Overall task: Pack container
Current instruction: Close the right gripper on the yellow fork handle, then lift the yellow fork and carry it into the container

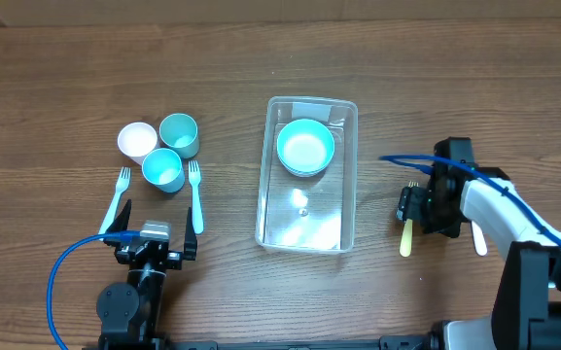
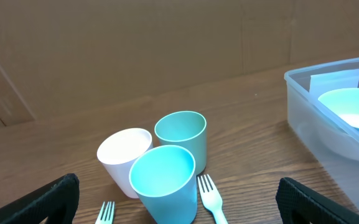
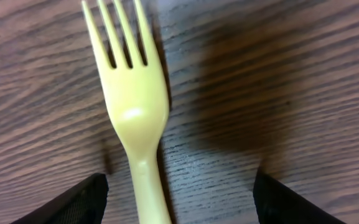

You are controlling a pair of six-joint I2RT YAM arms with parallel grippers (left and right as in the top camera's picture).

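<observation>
The clear container (image 1: 304,222) stands at the table's middle with a teal bowl (image 1: 305,146) in its far end; both also show in the left wrist view, the container (image 2: 303,93) and the bowl (image 2: 353,109). My right gripper (image 1: 418,206) is open right of the container, low over a yellow fork (image 1: 407,236). In the right wrist view the fork (image 3: 132,106) lies flat between my open fingers (image 3: 176,199), nearer the left one. My left gripper (image 1: 151,243) is open and empty near the front edge, in front of the cups (image 2: 179,211).
A white cup (image 1: 136,140), a green-teal cup (image 1: 179,134) and a blue-teal cup (image 1: 163,169) stand together at the left. Two pale forks (image 1: 117,199) (image 1: 195,194) lie beside them. A cream utensil (image 1: 478,239) lies by the right arm.
</observation>
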